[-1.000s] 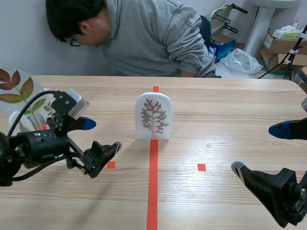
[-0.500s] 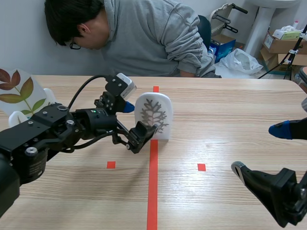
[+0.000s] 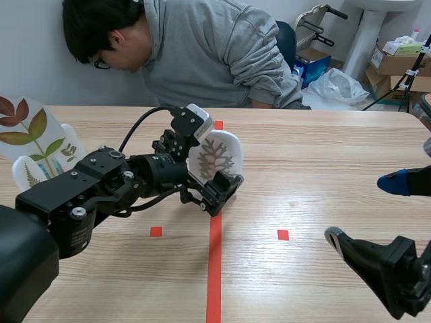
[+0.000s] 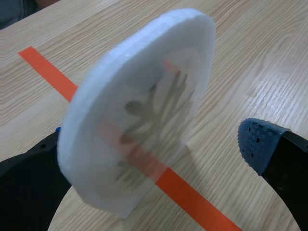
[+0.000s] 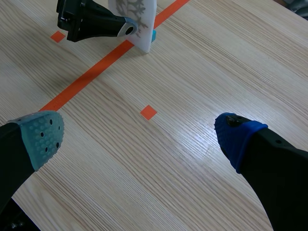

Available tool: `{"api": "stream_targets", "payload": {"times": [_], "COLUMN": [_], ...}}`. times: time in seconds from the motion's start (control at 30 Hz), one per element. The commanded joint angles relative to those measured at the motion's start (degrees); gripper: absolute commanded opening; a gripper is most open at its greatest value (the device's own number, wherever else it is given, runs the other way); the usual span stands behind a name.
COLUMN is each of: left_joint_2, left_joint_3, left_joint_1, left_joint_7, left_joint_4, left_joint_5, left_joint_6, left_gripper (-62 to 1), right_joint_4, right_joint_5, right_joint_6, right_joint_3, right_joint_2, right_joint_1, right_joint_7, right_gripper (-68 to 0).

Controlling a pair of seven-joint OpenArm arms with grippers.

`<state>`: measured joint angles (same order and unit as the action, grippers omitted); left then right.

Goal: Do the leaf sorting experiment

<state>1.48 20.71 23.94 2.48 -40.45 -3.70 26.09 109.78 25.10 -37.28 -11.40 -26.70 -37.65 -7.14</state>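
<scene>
My left gripper point(image 3: 210, 176) has swung in across the bench point(image 3: 323, 161) and now straddles the white leaf plaque point(image 4: 144, 106) standing on the orange line. Its fingers are spread, so closing looks next. The right gripper point(image 5: 139, 137) hangs spread, well apart.

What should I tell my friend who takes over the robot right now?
Left gripper: open, one finger on each side of the white arched foam card with the grey leaf print, which stands on the orange-red tape line; not gripped yet.
Right gripper: open, empty, over the wooden table.
Other leaf cards stand at the table's left edge.
Left to do: probably close on the card and sort it.
</scene>
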Motion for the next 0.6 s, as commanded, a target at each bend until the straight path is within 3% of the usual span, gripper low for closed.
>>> {"api": "stream_targets", "payload": {"times": [0.0, 0.1, 0.23, 0.43, 0.57], "left_joint_2": [0.5, 0.5, 0.5, 0.5, 0.5], "left_joint_3": [0.0, 0.0, 0.0, 0.0, 0.0], "left_joint_1": [0.8, 0.8, 0.8, 0.6, 0.7], "left_joint_7": [1.1, 1.1, 1.2, 2.1, 2.7], "left_joint_4": [-1.1, -1.1, -1.1, -1.1, -1.1], "left_joint_5": [-0.5, -0.5, -0.5, -0.5, -0.4], "left_joint_6": [0.1, 0.0, 0.0, -0.5, -0.5], "left_gripper": [-9.8, -21.8, -28.9, -45.0, -51.3], "right_joint_4": [0.8, 0.8, 0.8, 0.8, 0.8], "right_joint_5": [0.7, 0.7, 0.7, 0.7, 0.7], "right_joint_6": [0.1, 0.1, 0.1, 0.1, 0.1], "right_joint_3": [-0.2, -0.2, -0.2, -0.2, -0.2], "right_joint_2": [-0.6, -0.6, -0.6, -0.6, -0.6], "right_joint_1": [0.7, 0.7, 0.7, 0.7, 0.7], "right_joint_7": [0.7, 0.7, 0.7, 0.7, 0.7], "right_gripper": [-1.9, -1.9, -1.9, -1.9, -1.9]}}
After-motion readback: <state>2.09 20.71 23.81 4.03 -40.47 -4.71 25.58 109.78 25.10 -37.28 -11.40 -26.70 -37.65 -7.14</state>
